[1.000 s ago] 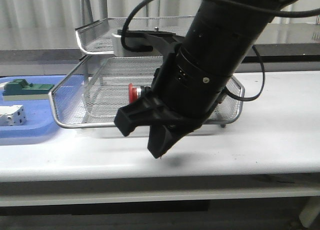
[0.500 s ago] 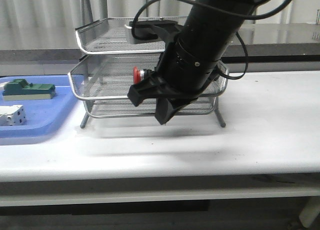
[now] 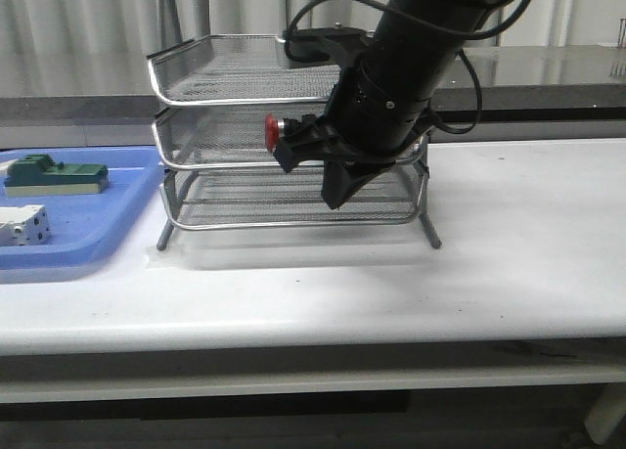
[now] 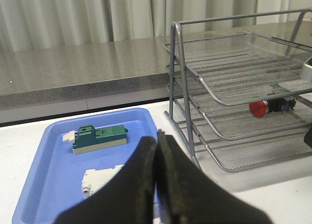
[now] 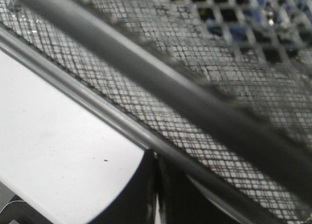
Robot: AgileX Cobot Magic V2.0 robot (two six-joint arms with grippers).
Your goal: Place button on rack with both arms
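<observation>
From my station, the small push-button switch with its red round head and dark body (image 4: pixel 271 107) lies on its side in the middle tier of the three-tier silver wire-mesh rack (image 3: pixel 210 97), which stands toward the back of the white tabletop (image 3: pixel 528 253), nearer its left half. In the front view the red head (image 3: pixel 275 129) shows just beside my right arm's black gripper (image 3: pixel 323 170), which hangs at the front rim of that middle tray; I see nothing between its fingers there, and in the right wrist view the two dark fingertips (image 5: pixel 146 190) sit closed against each other with the mesh and frame rail right above them. The left gripper (image 4: pixel 157 185) is also clenched shut on nothing, held level short of and facing the flat blue plastic tray (image 4: pixel 53 185) at the left edge of the tabletop, where a green block (image 4: pixel 100 136) and a white boxy component (image 3: pixel 22 224) remain. I judge the placement itself done: the button is in the rack and free of both grippers. What looks left is only pulling the right arm clear of the rack.
</observation>
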